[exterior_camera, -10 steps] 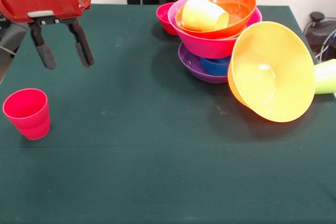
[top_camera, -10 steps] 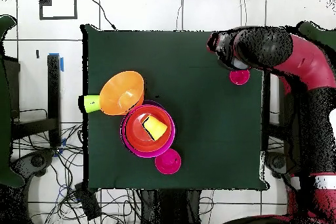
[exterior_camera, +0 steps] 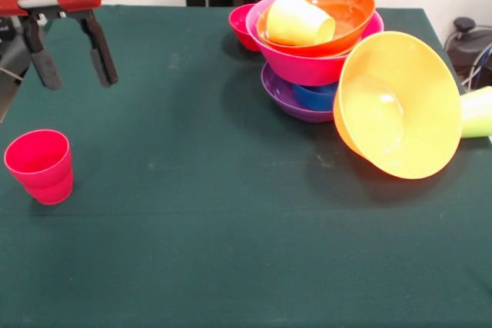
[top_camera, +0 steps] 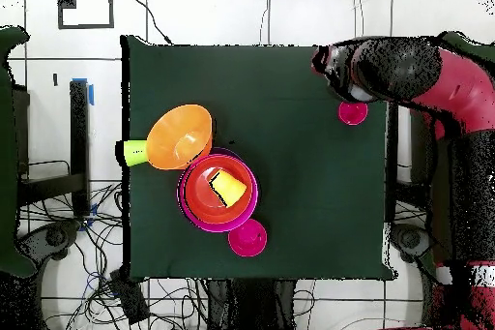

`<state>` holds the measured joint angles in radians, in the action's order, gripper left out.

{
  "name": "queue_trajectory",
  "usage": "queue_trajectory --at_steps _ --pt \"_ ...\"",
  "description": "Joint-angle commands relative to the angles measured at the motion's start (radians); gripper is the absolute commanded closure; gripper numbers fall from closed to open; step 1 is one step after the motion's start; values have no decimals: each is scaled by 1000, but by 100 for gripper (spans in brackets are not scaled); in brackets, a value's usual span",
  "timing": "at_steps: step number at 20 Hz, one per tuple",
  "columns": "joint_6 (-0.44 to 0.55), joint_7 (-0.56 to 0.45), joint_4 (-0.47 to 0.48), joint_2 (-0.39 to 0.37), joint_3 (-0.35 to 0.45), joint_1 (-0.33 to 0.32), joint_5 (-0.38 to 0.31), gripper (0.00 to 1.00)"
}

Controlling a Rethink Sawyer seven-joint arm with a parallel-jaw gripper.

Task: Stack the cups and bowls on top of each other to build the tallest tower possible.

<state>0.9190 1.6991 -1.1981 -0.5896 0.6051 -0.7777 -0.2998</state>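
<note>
Cups first: the red cup stands upright on the green table, below my gripper and apart from it. My gripper hangs in the air with its 2 fingers spread wide, holding nothing. Well to its right, the tower has a purple bowl lowest, then blue, pink and red-orange, with a yellow cup lying inside. A small red bowl sits behind it. Farther right, a light orange bowl leans on its side against a lime green cup.

Lighting: bright, even, from above. Shadows: soft, left of the tower on the green table. Glare: gloss highlights on light orange bowl. Focus: fairly sharp.
</note>
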Motion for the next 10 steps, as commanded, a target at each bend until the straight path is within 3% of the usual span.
queue_trajectory --at_steps 1,10 --pt "131 -386 16 21 56 0 -96 0" --pt "98 -391 23 60 68 0 -119 0"
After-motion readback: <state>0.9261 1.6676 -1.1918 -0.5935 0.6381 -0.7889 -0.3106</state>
